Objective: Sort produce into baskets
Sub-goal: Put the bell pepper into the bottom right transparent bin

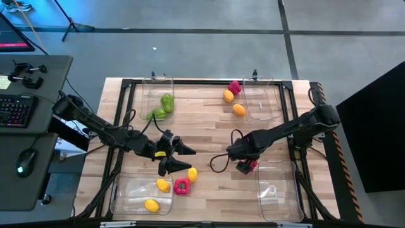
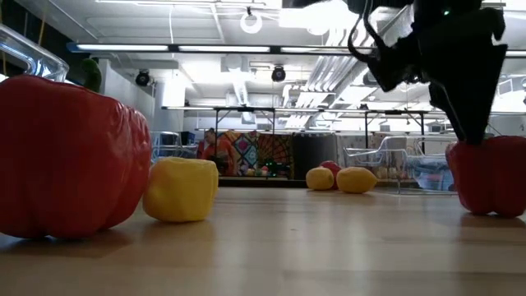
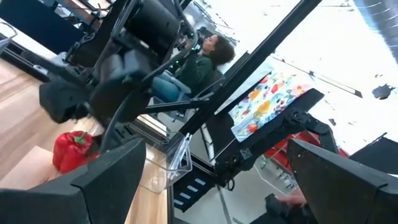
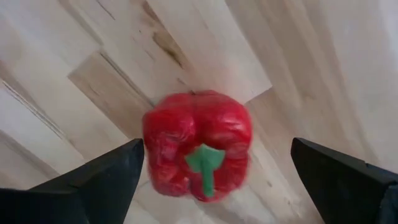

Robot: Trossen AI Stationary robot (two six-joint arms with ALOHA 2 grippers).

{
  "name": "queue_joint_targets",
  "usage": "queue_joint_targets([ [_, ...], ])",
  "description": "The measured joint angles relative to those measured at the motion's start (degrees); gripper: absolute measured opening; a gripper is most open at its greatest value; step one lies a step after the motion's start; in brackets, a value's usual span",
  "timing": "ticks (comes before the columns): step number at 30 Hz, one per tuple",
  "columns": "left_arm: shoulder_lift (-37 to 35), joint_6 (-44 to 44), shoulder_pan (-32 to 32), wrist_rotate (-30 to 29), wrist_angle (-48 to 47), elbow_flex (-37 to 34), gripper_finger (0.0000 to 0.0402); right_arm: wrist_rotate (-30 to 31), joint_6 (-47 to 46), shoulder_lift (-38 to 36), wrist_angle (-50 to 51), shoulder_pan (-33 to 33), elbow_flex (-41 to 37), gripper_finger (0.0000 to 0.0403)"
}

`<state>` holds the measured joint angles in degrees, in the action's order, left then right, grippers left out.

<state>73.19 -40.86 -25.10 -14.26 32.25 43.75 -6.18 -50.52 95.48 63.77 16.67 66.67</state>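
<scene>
The wooden tabletop (image 1: 209,136) carries four clear baskets, one near each corner. The far-left basket (image 1: 158,95) holds green produce (image 1: 166,101), with another green piece (image 1: 155,114) at its near edge. The far-right basket (image 1: 261,100) stands with a magenta piece (image 1: 235,87) and two orange pieces (image 1: 228,95) just outside its left wall. The near-left basket (image 1: 140,193) contains a yellow piece (image 1: 151,204); a second yellow piece (image 1: 164,185) sits at its right wall. The near-right basket (image 1: 277,190) shows no produce inside.

The right claw (image 1: 243,161) stands directly over a red pepper (image 4: 198,144) that rests on the bare tabletop, just left of the near-right basket. Its fingers (image 4: 106,180) are spread wide, one on each side of the pepper and clear of it; the pepper lies centred between them, green stem facing the wrist camera. Nothing is gripped.

The left claw (image 1: 180,158) hovers above the tabletop just beyond the near-left basket, fingers likewise parted and empty. Just on its near side lie a yellow pepper (image 1: 192,174) and a magenta-red pepper (image 1: 181,186), side by side on the tabletop outside the basket's right wall.

A seated person (image 3: 202,62) shows in the room beyond the tabletop.
</scene>
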Motion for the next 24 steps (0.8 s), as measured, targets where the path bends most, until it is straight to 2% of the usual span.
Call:
queue_joint_targets([
  [12,-0.02,0.7,0.0,0.17,0.18,0.0,0.0376,-4.48,-0.11,5.11,-0.68,0.76,0.0,0.0396],
  [16,-0.02,1.94,0.01,0.17,0.18,0.0,0.0376,-4.55,0.61,5.54,-1.4,0.74,0.0,0.0381],
  [19,-0.02,1.94,0.31,0.19,0.18,0.02,0.0376,-4.66,0.57,5.51,-2.85,0.74,0.0,0.0341],
  [24,-0.47,2.04,0.96,2.42,-0.17,0.02,0.0376,-6.4,3.18,3.74,-2.62,1.02,0.2,0.0229],
])
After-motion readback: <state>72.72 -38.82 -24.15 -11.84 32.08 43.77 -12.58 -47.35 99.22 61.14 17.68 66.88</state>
